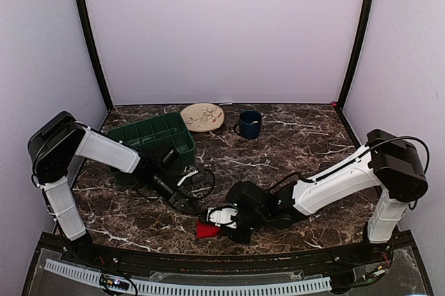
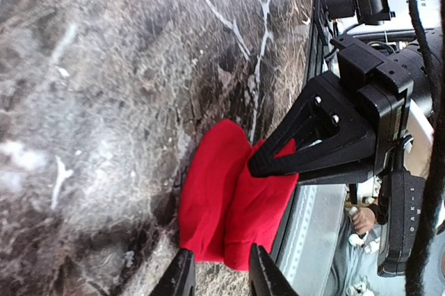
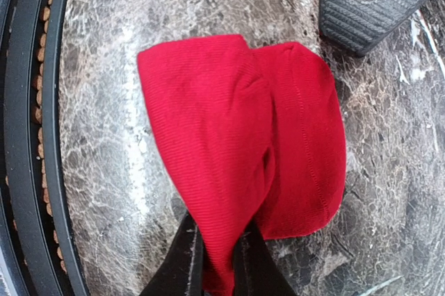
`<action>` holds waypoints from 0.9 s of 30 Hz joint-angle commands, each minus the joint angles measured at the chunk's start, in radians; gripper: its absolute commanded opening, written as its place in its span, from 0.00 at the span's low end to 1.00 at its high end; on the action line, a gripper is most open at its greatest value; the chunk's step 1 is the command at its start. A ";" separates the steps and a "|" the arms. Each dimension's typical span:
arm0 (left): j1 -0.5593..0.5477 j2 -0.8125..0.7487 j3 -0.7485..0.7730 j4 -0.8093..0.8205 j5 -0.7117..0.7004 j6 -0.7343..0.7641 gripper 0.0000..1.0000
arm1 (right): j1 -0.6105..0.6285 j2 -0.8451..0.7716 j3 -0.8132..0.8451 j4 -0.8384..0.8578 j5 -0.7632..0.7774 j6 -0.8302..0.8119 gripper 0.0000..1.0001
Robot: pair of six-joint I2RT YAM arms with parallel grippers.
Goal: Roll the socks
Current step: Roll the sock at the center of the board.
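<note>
The socks lie as one folded bright red bundle on the marble table, close to its front edge. In the right wrist view the socks show two overlapping layers, and my right gripper is shut on a pulled-up fold of the near layer. From the left wrist view, the socks reach just between the tips of my left gripper, which stands open with no clear gap on either side of the fabric. My right gripper pinches the far side there. Seen from above, my left gripper and right gripper flank the bundle.
A green bin sits at the back left, with a round plate and a dark blue mug behind the work area. The black front rail runs just beyond the socks.
</note>
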State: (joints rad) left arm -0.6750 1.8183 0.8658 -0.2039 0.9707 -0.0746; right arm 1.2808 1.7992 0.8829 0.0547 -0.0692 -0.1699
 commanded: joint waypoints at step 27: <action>-0.130 -0.460 -0.241 0.237 -0.691 -0.095 0.39 | -0.256 0.234 0.231 -0.315 -0.634 0.232 0.01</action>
State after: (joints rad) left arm -0.7368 1.3842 0.6216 0.0376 0.4244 -0.2142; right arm 1.0512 1.9778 1.1069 -0.1616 -0.6209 0.0170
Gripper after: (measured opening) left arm 0.384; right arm 0.091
